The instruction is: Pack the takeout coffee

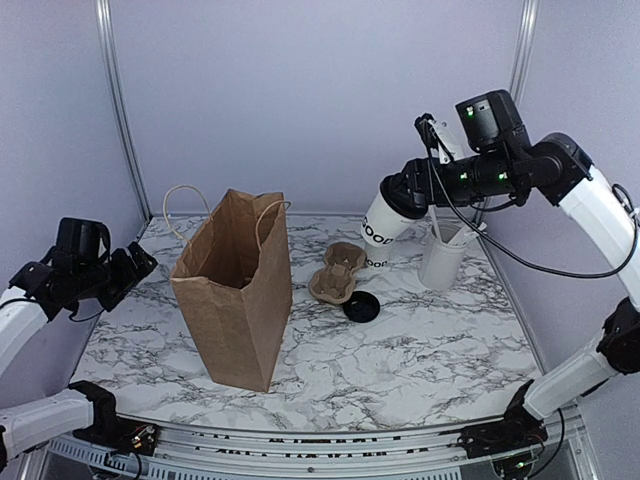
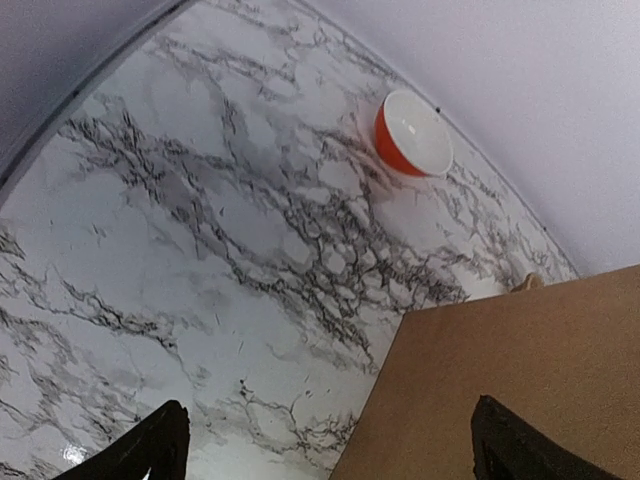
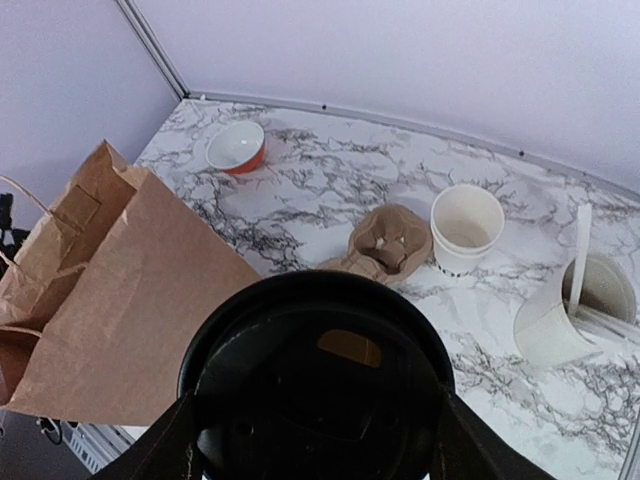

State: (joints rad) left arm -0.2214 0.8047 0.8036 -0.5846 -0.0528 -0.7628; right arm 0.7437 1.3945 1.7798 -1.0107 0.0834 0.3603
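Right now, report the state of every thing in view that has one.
takeout coffee: lidded, lifted, tilted, held in the right hand
right hand: shut on the takeout coffee
left hand: open, empty
paper bag: upright, mouth open
second cup: upright, no lid
loose black lid: lying flat
orange bowl: upright, empty
utensil cup: upright, holding utensils

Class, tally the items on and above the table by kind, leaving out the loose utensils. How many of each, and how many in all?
Paper cups: 3 (held cup, open cup, utensil cup)
Loose black lid: 1
Orange-red bowl: 1
Brown paper bag: 1
Cardboard cup carrier: 1
Total: 7
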